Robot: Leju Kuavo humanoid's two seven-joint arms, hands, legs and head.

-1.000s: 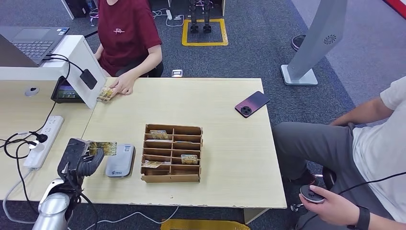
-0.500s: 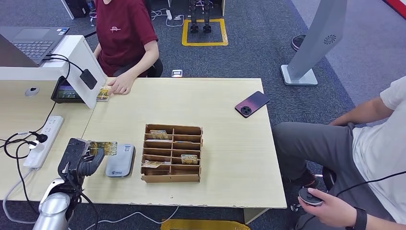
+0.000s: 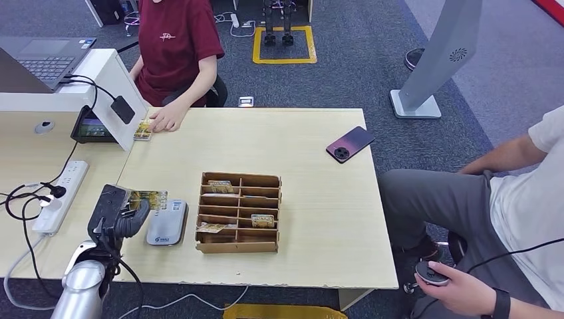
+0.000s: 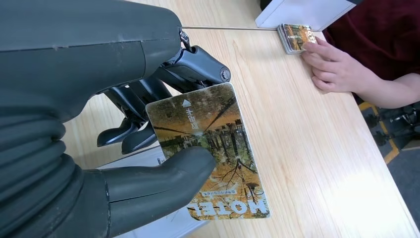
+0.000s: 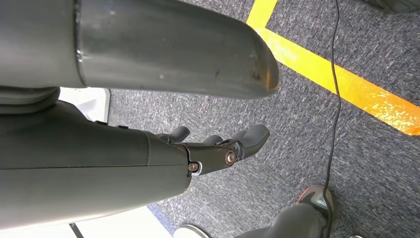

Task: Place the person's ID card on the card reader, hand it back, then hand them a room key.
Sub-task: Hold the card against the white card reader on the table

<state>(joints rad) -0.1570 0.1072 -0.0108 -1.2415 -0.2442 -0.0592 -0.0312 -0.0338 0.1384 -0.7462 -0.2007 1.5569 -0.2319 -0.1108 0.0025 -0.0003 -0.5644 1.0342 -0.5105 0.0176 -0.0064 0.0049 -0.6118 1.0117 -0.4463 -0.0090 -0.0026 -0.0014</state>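
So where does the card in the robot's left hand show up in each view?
Head view: card, held by the left hand, beside the card reader.
Left wrist view: card, large, centre of the picture, between thumb and fingers.
Right wrist view: not in it.
Shared landmark: the person's hand at the table's far edge.

Card (image 4: pixel 213 153): "HOTEL" in large letters, upside down; smaller print unreadable.
Shirt (image 3: pixel 174 36): small white logo, illegible.
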